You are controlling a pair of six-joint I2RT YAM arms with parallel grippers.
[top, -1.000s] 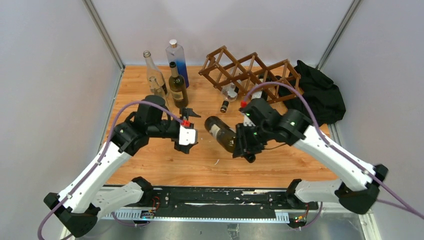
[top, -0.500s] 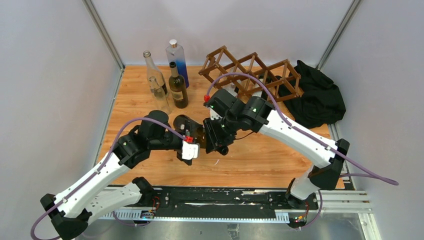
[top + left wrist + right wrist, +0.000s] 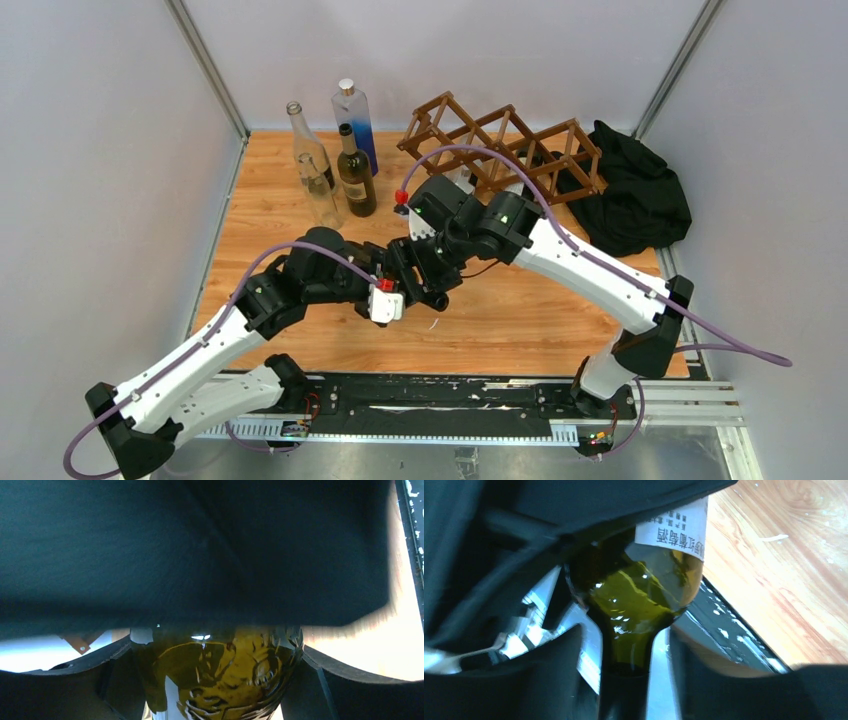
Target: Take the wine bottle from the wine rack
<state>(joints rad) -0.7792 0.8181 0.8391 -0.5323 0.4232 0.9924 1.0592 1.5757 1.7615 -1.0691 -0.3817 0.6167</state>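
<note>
Mid-table, one wine bottle (image 3: 644, 590), left jaws clamped on it, right jaws' state unclear, four upright bottles (image 3: 356, 185) behind

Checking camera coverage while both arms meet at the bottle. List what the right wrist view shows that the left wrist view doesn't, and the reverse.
Right wrist only: the neck and shoulder of the wine bottle, its white printed label, and the right gripper straddling the neck. Left wrist only: the bottle's base end, filling the gap between the fingers of the left gripper. Both: the same olive-green glass bottle, close up, flanked by dark fingers.
</note>
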